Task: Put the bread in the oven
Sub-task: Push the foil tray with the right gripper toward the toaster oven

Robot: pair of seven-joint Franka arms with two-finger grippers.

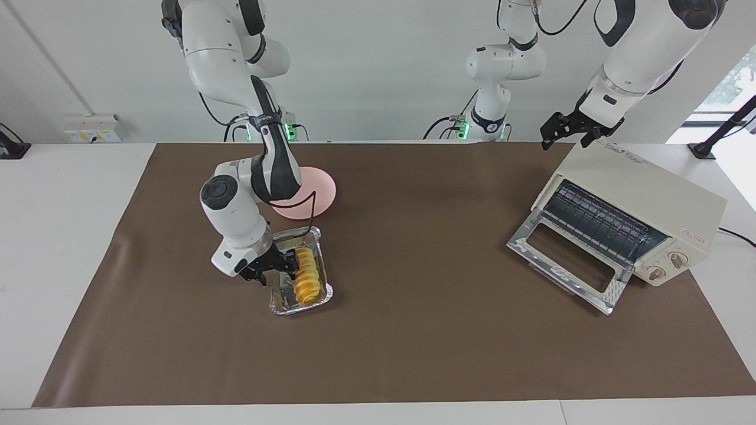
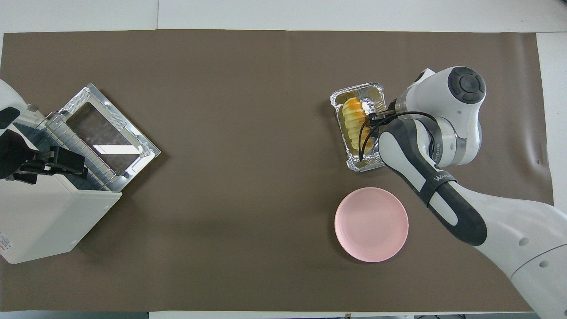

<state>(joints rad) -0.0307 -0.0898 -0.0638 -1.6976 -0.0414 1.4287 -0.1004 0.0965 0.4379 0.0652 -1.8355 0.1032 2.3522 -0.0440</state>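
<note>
Toward right arm's table end: bread in foil tray, long axis running away from robots | right gripper beside it, fingers' state unreadable | left gripper over oven, fingers released, waiting

Bright, even indoor light, both views sharp. Soft faint shadows under oven and plate. Daylight glare from window at frame edge. Bright reflection on oven door glass; foil tray glints.
</note>
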